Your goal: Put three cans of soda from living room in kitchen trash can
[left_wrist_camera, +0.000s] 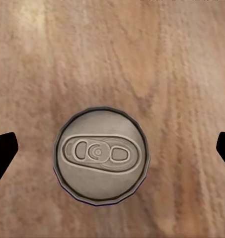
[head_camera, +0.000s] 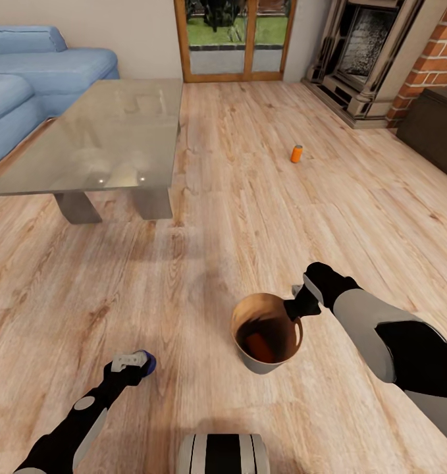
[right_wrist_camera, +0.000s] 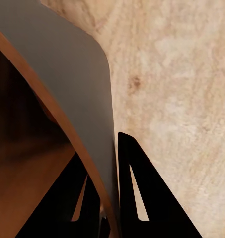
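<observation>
**Living room floor: bin held by right arm, left arm over blue can**

On the wood-plank floor (head_camera: 249, 217) of the living room, I see the tash can (head_camera: 246, 322) standing upright, just ahead of the robot's base. One orange can (head_camera: 257, 344) lies inside it, against the dark inner wall. My right gripper (head_camera: 294, 308) is at the bin's rim; in the right wrist view its jaws are closed down on the wall of the bin (right_wrist_camera: 77, 89), one finger inside and one finger (right_wrist_camera: 142, 188) outside.

My left gripper (head_camera: 132, 363) hangs directly above the blue can (head_camera: 148, 361), which stands upright on the floor, well to the left of the bin. The left wrist view looks straight down on the can's grey lid (left_wrist_camera: 101, 155). The jaws are spread wide, each fingertip (left_wrist_camera: 2, 153) well apart from the can, with nothing held.

A second orange can (head_camera: 296, 153) stands upright on the floor farther ahead, near the brick fireplace (head_camera: 374, 59). The grey low surface (head_camera: 111, 138) and blue sofa (head_camera: 32, 72) sit at the left.
</observation>
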Controlling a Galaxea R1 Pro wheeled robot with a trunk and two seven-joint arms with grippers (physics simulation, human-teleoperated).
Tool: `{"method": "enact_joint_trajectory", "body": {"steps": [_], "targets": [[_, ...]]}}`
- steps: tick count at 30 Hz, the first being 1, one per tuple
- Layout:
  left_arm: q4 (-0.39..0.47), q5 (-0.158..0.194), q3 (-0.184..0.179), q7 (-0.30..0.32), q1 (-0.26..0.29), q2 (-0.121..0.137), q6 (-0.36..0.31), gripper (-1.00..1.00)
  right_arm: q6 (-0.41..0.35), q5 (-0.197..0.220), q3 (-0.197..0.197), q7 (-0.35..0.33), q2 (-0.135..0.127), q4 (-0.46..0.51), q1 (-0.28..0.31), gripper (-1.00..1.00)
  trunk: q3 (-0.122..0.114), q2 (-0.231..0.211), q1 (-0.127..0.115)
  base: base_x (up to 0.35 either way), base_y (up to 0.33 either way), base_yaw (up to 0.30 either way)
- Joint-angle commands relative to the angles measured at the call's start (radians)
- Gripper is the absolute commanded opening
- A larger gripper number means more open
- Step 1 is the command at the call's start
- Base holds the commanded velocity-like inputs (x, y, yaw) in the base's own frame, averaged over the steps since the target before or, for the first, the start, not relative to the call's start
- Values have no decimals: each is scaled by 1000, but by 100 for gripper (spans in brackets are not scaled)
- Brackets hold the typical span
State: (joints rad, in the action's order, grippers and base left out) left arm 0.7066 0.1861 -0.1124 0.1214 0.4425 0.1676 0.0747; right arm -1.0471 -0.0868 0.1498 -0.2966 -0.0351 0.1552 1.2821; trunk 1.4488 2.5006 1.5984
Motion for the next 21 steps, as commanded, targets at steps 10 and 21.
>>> {"method": "enact_joint_trajectory", "body": {"steps": [10,21], "targets": [[-1,-1,-1,1,1,1,1,100,0,-22,-37,8,11,12,-18,-100,0,0,2,83,19,0],[-4,-2,-1,0,1,-2,2,100,0,-22,-38,8,9,12,-17,-100,0,0,2,28,4,0]]}}
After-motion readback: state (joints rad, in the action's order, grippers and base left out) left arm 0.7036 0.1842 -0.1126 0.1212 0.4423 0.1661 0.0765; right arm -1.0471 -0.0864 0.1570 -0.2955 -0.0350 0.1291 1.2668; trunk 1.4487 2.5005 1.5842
